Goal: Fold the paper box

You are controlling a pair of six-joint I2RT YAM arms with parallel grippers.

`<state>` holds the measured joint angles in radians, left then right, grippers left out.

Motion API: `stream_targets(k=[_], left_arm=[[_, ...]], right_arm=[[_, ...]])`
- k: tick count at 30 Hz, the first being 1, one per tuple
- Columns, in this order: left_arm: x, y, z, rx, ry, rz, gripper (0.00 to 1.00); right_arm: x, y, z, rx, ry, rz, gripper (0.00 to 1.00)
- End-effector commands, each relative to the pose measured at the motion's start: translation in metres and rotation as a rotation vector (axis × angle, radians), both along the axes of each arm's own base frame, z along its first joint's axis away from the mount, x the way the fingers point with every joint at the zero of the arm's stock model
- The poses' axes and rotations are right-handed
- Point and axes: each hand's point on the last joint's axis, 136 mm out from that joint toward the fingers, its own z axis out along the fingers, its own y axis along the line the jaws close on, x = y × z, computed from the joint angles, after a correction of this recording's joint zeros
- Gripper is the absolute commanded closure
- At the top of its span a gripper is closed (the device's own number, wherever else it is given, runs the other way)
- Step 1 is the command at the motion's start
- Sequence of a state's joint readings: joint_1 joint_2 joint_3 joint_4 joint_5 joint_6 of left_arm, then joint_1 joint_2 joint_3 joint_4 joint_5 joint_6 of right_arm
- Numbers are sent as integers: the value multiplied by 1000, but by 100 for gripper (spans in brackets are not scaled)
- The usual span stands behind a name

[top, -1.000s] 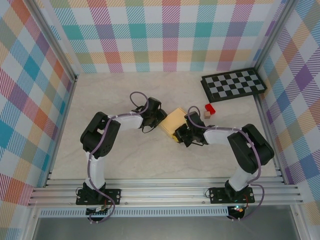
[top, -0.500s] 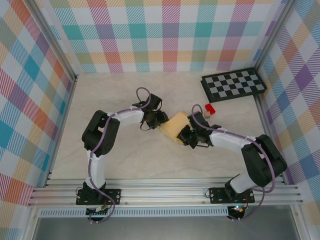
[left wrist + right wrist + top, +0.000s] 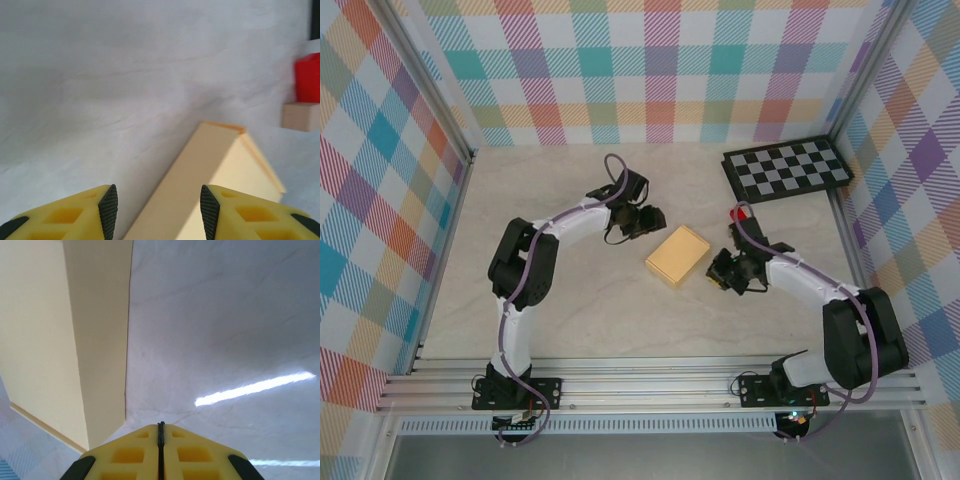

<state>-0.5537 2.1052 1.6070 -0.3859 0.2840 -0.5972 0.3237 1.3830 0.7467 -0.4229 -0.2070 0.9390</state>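
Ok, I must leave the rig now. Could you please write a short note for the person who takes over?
Left gripper: open, empty, at the far-left side of the paper box, not touching it.
Right gripper: shut, empty, to the box's right, apart from it.
Paper box: lies flat on the table between the two grippers.
Done: it looks folded into a closed flat rectangle.
Left: probably only checking that the flaps are tucked, which the pictures cannot settle.

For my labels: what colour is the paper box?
Plain pale tan-yellow paper box; clearest in the top external view.
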Motion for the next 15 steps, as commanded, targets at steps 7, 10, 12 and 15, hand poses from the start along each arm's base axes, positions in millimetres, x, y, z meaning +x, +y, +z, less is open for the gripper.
stream_targets(k=[7, 10, 12, 15], left_arm=[[29, -48, -14, -125, -33, -150, 49], [32, -56, -16, -127, -29, -164, 49], [32, -61, -18, -130, -27, -176, 49], [30, -69, -22, -127, -22, -194, 49]], right_arm=[[50, -10, 9, 63, -151, 94, 92], [62, -8, -2, 63, -141, 101, 92], [71, -9, -9, 87, -143, 92, 92], [81, -9, -15, 114, -165, 88, 92]])
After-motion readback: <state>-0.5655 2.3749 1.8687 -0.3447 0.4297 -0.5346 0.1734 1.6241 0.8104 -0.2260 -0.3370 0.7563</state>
